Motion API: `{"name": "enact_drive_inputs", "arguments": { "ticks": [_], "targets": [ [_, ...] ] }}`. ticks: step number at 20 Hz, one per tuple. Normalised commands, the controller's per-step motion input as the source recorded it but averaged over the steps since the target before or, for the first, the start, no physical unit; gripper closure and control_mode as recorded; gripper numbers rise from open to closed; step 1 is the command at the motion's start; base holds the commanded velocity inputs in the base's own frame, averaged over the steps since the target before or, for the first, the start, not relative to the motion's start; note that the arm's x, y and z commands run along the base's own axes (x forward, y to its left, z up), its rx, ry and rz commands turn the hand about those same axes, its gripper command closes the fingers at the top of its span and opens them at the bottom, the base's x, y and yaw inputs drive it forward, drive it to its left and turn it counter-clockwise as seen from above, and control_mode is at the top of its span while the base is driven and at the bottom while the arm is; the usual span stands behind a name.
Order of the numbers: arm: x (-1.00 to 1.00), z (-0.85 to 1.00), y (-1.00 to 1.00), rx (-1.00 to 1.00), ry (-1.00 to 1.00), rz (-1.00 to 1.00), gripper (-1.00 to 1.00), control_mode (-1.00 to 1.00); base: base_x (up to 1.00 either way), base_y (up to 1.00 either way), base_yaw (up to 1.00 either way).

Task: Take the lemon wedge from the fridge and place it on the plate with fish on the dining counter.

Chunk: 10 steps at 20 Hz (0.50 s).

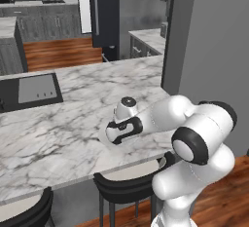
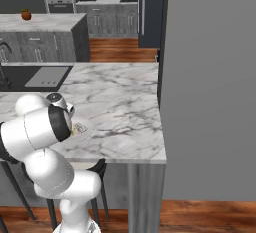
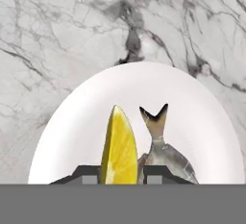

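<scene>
1. Left base view: my arm reached out over the dining counter [image 1: 73, 123] and my gripper [image 1: 119, 132] pointed down just above the plate with fish [image 1: 104, 138], whose pale rim peeped out beneath my wrist. My own hand hid the fingers there, so I could not tell their spread from this side

2. Right base view: the plate [image 2: 85, 128] sat near the counter's front edge, and a speck of yellow beside my forearm was the lemon wedge [image 2: 73, 131], on or just over the dish

3. Hand view: the lemon wedge [image 3: 118, 150] stood on edge between my fingertips [image 3: 87, 177], over the white plate [image 3: 192, 103] and right beside the fish [image 3: 166, 155], tail pointing away. I judged the wedge light, soft, wet and slippery, best pinched across its flat cut faces, gently. My gripper [image 3: 119, 179] flanked it closely, but I could not tell whether the pads pressed it or had just let go
</scene>
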Motion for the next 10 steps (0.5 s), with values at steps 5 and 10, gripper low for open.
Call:
{"name": "enact_drive_inputs", "arguments": {
  "ticks": [5, 10],
  "targets": [
    [0.0, 0.48, 0.0, 0.0, -0.1, -0.01, -1.0, -1.0, 0.0, 0.0, 0.0],
    [-0.61, 1.0, 0.03, -0.01, -0.19, -0.14, -1.0, -1.0, 0.0, 0.0, 0.0]
  ]
}}
